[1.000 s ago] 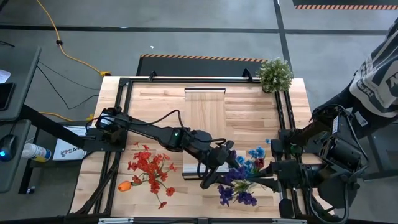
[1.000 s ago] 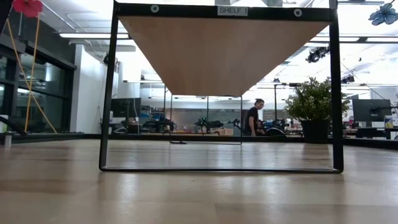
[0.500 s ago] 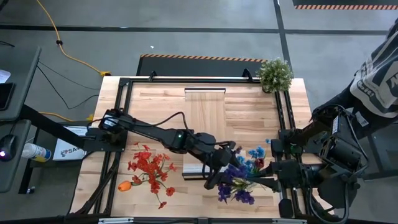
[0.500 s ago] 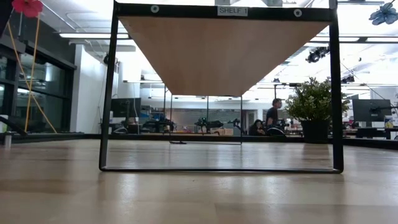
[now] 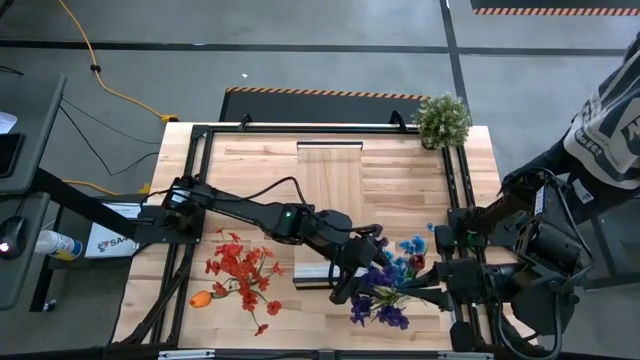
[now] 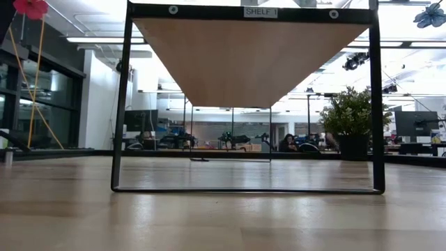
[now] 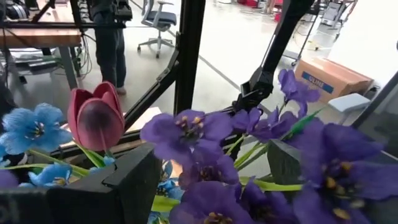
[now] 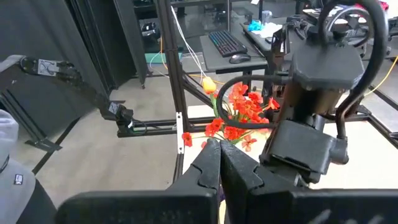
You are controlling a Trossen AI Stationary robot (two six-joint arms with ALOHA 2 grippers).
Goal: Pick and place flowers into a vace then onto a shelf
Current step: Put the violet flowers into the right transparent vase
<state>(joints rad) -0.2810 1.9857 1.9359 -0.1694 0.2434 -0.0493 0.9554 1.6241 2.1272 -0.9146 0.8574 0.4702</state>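
The left arm stretches high over the table, its left gripper [image 5: 352, 283] spread wide. The right gripper [image 8: 219, 163] (parked at the right edge) is pinched closed.

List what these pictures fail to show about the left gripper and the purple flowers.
- High view: the left gripper sits over the purple flowers; the arm hides which stem lies between its fingers.
- Left wrist view: purple blooms fill the gap between the open fingers; contact with a stem cannot be told.
- Low view: neither gripper shows; only two flower heads, cut off at the upper corners.
- No vase shows in any view.
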